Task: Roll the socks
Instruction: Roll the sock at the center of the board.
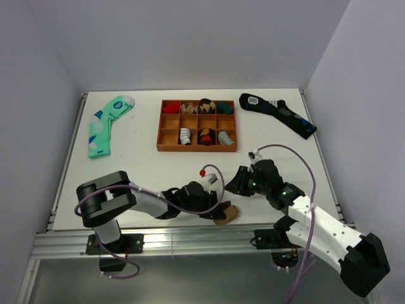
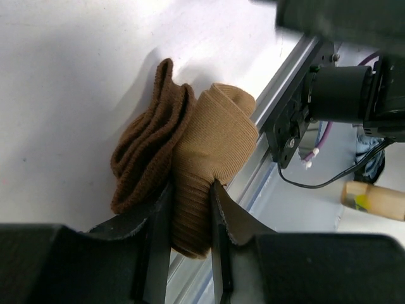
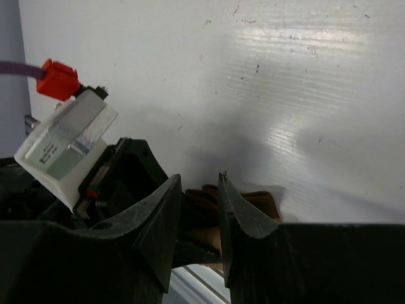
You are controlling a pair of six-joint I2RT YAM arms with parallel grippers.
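Note:
The tan-brown socks (image 1: 226, 214) lie bunched in a partly rolled bundle at the table's near edge. In the left wrist view the bundle (image 2: 183, 139) shows a darker folded part on the left and a lighter ribbed cuff on the right. My left gripper (image 1: 214, 208) (image 2: 190, 187) is shut on the ribbed cuff. My right gripper (image 1: 236, 183) (image 3: 199, 180) hovers just behind and to the right of the bundle, its jaws a little apart and empty. Past them the socks (image 3: 256, 199) and the left gripper's body (image 3: 120, 171) show.
A wooden tray (image 1: 197, 148) with rolled socks in its compartments stands at the back middle. A mint-green dotted sock (image 1: 104, 126) lies at the back left, a dark navy sock (image 1: 278, 113) at the back right. The aluminium rail (image 2: 275, 120) runs right beside the bundle.

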